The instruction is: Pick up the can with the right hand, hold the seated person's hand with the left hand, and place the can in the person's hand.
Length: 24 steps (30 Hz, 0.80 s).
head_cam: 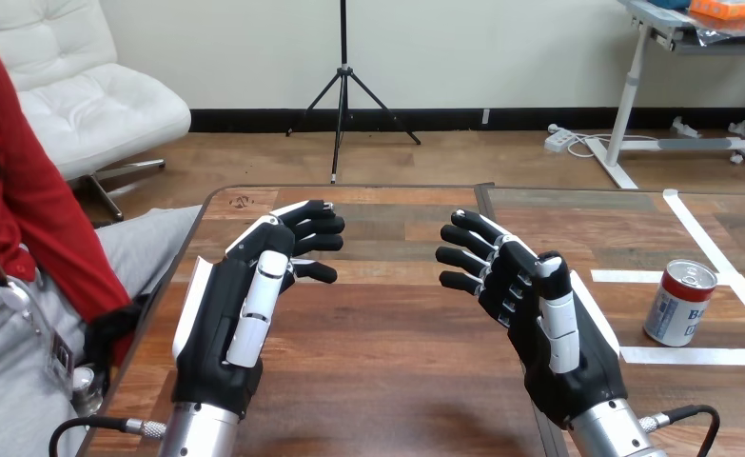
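Currently on the wooden table (378, 390): one can (680, 303), red and white, upright, at the right side, standing within a square of white tape (701, 355), untouched. Left hand (224, 328): over the table's left half, palm turned inward, fingers loosely extended and slightly spread, thumb laid along the palm, gripping nothing. Right hand (551, 335): opposite it, the same loose spread, likewise empty, well apart from the can. The two hands face each other without touching. Person (26, 219): seated at the table's left edge, beside the left hand.
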Each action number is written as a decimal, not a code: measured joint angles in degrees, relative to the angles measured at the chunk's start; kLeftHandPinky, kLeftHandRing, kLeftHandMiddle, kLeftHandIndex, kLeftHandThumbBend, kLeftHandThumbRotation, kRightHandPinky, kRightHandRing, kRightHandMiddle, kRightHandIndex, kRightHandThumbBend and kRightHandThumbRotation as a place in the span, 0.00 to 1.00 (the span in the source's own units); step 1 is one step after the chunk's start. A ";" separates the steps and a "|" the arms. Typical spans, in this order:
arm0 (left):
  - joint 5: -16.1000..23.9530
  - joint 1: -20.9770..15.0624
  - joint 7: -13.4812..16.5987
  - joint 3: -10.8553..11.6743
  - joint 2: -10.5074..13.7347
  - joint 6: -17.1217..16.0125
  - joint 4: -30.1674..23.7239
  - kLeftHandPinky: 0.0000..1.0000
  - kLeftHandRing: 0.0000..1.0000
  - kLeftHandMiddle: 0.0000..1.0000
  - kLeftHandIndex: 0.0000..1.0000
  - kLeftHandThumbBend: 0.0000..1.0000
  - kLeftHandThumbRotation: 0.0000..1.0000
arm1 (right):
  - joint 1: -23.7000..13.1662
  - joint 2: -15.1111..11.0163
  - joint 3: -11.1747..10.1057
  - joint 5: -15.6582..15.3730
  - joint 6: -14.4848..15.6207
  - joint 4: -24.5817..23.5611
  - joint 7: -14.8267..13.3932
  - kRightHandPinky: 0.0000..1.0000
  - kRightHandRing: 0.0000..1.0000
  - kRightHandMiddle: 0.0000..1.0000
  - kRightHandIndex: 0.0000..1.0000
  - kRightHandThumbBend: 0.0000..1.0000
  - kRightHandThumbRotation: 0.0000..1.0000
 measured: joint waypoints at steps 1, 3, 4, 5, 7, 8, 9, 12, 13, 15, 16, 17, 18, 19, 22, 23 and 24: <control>0.00 0.00 0.00 0.00 0.00 0.00 0.00 0.56 0.70 0.71 0.70 0.49 0.97 | 0.00 0.00 0.00 0.00 0.00 0.00 0.00 0.80 0.84 0.86 0.86 0.96 1.00; 0.00 0.00 0.00 0.00 0.00 0.00 0.00 0.56 0.70 0.71 0.70 0.49 0.97 | 0.00 0.00 0.00 0.00 0.00 0.00 0.00 0.80 0.84 0.86 0.86 0.96 1.00; 0.00 0.00 0.00 0.00 0.00 0.00 0.00 0.56 0.70 0.71 0.70 0.49 0.97 | 0.00 0.00 0.00 0.00 0.00 0.00 0.00 0.80 0.84 0.86 0.86 0.96 1.00; 0.00 0.00 0.00 0.00 0.00 0.00 0.00 0.56 0.70 0.71 0.70 0.50 0.97 | 0.00 0.00 0.00 0.00 0.00 0.00 0.00 0.80 0.84 0.86 0.86 0.96 1.00; 0.00 0.00 0.00 0.00 0.00 0.00 0.00 0.56 0.70 0.71 0.70 0.50 0.97 | 0.00 0.00 0.00 0.00 0.00 0.00 0.00 0.80 0.84 0.86 0.86 0.96 1.00; 0.00 0.00 0.00 0.00 0.00 0.00 0.00 0.56 0.70 0.71 0.70 0.50 0.97 | 0.00 0.00 0.00 0.00 0.00 0.00 0.00 0.80 0.84 0.86 0.86 0.96 1.00; 0.00 0.00 0.00 0.01 0.00 0.00 0.00 0.56 0.70 0.71 0.70 0.50 0.97 | 0.00 0.00 0.00 0.00 0.00 0.00 0.00 0.80 0.84 0.86 0.86 0.96 1.00; 0.00 0.00 0.00 0.01 0.00 0.00 0.00 0.56 0.70 0.71 0.70 0.50 0.97 | 0.00 0.00 0.00 0.01 0.00 0.00 0.00 0.80 0.84 0.86 0.86 0.96 1.00; 0.00 0.00 0.00 0.01 0.00 0.00 0.00 0.56 0.70 0.71 0.70 0.50 0.97 | 0.00 0.00 0.00 0.01 0.00 0.00 0.01 0.80 0.84 0.86 0.86 0.96 1.00; 0.00 0.00 0.00 0.01 0.00 0.00 0.01 0.56 0.70 0.71 0.70 0.50 0.97 | 0.00 0.00 0.00 0.01 0.00 0.00 0.03 0.80 0.84 0.86 0.86 0.96 1.00; 0.00 0.00 0.00 0.00 0.00 0.00 0.01 0.56 0.70 0.71 0.70 0.50 0.97 | 0.00 0.00 0.00 0.02 0.00 0.00 0.05 0.80 0.84 0.86 0.86 0.96 1.00; 0.00 0.00 0.00 0.00 0.00 0.00 0.01 0.56 0.70 0.71 0.70 0.50 0.97 | 0.00 0.00 0.00 0.02 0.00 0.00 0.07 0.80 0.84 0.86 0.86 0.96 1.00; 0.00 0.00 0.00 0.01 -0.01 0.00 0.01 0.56 0.70 0.71 0.70 0.49 0.97 | 0.00 0.00 0.00 0.02 0.00 0.00 0.09 0.80 0.84 0.86 0.86 0.96 1.00; 0.00 0.00 0.00 0.00 -0.01 0.00 0.01 0.56 0.70 0.71 0.70 0.49 0.97 | 0.00 0.00 0.00 0.03 0.00 0.00 0.11 0.80 0.84 0.86 0.86 0.96 1.00; -0.03 0.00 0.00 0.01 -0.02 0.00 0.01 0.56 0.70 0.71 0.70 0.49 0.97 | 0.00 0.00 0.00 0.05 0.00 0.00 0.21 0.80 0.84 0.86 0.86 0.96 1.00; -0.05 0.00 0.00 0.01 -0.02 0.00 0.01 0.56 0.70 0.71 0.70 0.49 0.97 | 0.00 0.00 0.00 0.06 0.01 0.00 0.27 0.80 0.84 0.86 0.86 0.96 1.00; -0.06 0.00 0.00 0.01 -0.02 0.00 0.01 0.56 0.70 0.71 0.70 0.49 0.97 | 0.00 0.00 0.00 0.07 0.01 0.00 0.33 0.80 0.84 0.86 0.86 0.96 1.00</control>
